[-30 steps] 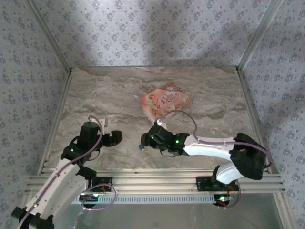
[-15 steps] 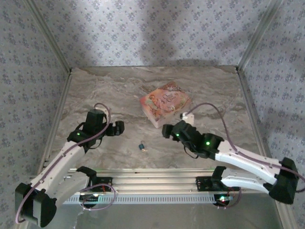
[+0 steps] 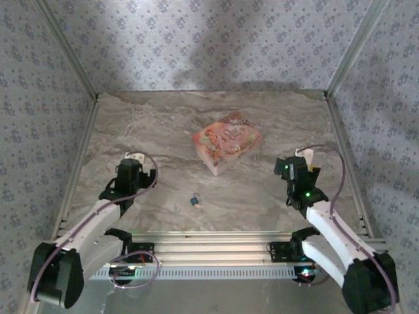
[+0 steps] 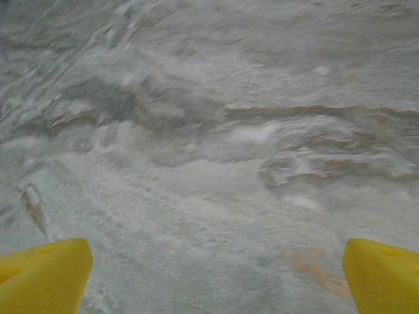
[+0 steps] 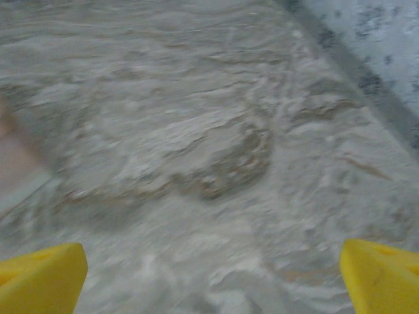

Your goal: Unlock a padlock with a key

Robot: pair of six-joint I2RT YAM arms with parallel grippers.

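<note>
One pink box (image 3: 227, 142) on counter (image 3: 150, 124), beyond and between both grippers, not touching them. Padlock (image 3: 195, 202) lies free on counter between left gripper (image 4: 213, 275) and right gripper (image 5: 211, 276), well apart from each. Both grippers wide open, holding nothing.

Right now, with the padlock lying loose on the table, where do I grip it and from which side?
I'd take the padlock across its blue body, straight down from above: it lies low on the table, free on all sides. Leave the yellowish metal bit at its near-right end uncovered. Finer shape is too small to tell.
</note>
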